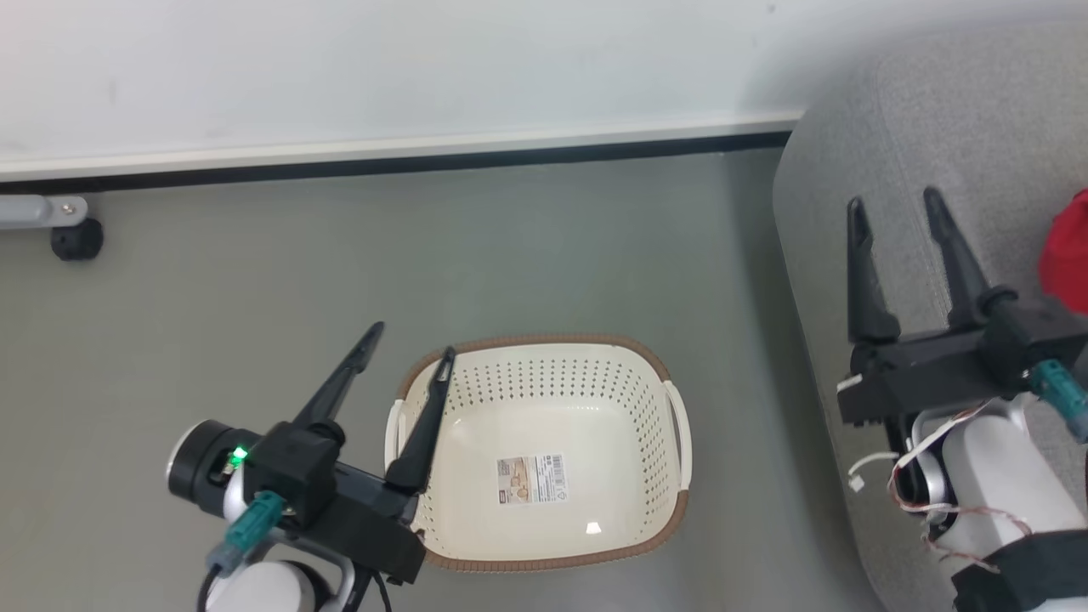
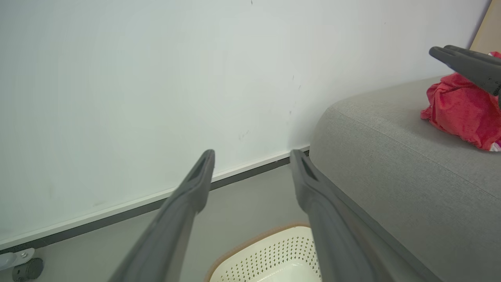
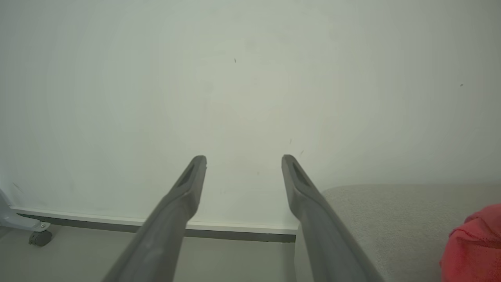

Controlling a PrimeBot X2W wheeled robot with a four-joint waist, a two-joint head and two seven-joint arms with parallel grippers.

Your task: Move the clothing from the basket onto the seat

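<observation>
Caster wheel (image 1: 76,239): at your far left, a dark wheel under a pale bracket stands on the grey floor (image 1: 255,272), close to the skirting of the white wall (image 1: 425,68).
Left gripper (image 1: 413,340): you have both dark fingers spread wide with nothing between them. It hovers at the basket's left end, with one fingertip over the brown rim and the other over the floor beside it.
Basket (image 1: 552,382): it stands upright on the floor between your two arms, near the seat but apart from it. You can see its whole base, with the barcode sticker (image 1: 531,478) in the middle.
Seat (image 1: 935,127): the grey sofa is on your right, its rounded corner turned toward the wall.
Right gripper (image 1: 893,199): it is above the seat cushion with its fingers parted wide and pinching nothing, pointing toward the wall.
Clothing (image 1: 1067,246): the red bundle lies crumpled on the seat, to the right of your right gripper and clear of its fingers. A bit of white trim shows at its lower edge in the left wrist view.
</observation>
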